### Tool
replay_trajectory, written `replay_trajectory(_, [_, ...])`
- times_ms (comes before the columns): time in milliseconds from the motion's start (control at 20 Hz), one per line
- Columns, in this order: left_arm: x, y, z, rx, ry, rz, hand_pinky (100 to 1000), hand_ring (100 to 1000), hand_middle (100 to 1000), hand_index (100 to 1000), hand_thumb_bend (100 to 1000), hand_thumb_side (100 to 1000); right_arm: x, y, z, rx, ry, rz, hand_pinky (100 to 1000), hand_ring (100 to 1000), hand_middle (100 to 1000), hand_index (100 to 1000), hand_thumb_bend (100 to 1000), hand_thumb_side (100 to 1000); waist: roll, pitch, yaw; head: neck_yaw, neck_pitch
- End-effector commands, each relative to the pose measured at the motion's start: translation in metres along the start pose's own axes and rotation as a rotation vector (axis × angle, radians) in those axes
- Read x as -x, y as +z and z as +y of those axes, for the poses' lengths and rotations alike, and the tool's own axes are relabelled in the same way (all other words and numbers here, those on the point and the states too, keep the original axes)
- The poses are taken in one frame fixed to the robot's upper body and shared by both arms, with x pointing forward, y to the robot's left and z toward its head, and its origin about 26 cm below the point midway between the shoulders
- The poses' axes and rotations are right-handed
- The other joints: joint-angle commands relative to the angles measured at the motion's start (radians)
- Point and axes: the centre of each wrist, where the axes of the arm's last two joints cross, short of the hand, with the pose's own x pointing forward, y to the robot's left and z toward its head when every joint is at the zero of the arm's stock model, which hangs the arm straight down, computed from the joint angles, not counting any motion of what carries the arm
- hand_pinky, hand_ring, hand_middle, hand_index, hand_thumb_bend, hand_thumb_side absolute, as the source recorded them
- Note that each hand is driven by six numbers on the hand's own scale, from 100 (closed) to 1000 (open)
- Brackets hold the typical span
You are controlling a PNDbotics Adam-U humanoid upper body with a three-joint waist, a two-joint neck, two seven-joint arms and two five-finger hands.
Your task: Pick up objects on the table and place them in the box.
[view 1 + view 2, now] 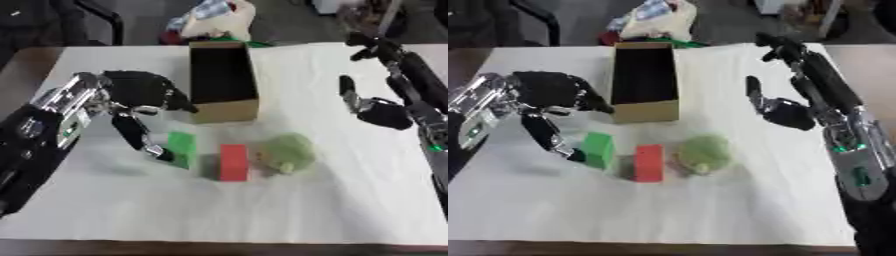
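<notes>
now the black left hand point(140, 92) is lowered over the white-covered table point(262, 210), its fingers point(131, 131) spread and reaching down, one tip touching the left face of the small green rectangular block point(182, 148); nothing is pinched yet. just beyond that block, away from the fingers, a red rectangular block point(234, 162) and a rounded pale green soft object point(286, 152) are seen. for a clean pick, the fingers should be brought to the opposite face so the block is not tipped. the open brown cardboard box point(224, 111) stands just behind the fingers; its dark interior appears empty, as judged. the right hand point(785, 112) is held apart, fingers relaxed and open.
</notes>
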Motion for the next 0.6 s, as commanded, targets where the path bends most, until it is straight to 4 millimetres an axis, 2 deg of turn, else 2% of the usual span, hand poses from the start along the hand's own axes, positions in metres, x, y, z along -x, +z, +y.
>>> replay_trajectory(50, [0.005, 0.002, 0.003, 0.194, -0.109, -0.149, 825, 786, 783, 984, 573, 1000, 0.002, -0.001, -0.011, 0.004, 0.028, -0.01, 765, 728, 834, 996, 100, 634, 0.001, -0.018, -0.002, -0.002, 0.0])
replay_trajectory(600, [0.003, -0.005, -0.014, 0.249, -0.095, -0.145, 812, 773, 769, 972, 529, 1000, 0.002, -0.001, -0.01, 0.004, 0.027, -0.01, 764, 727, 834, 996, 100, 635, 0.001, -0.017, -0.003, -0.004, -0.002])
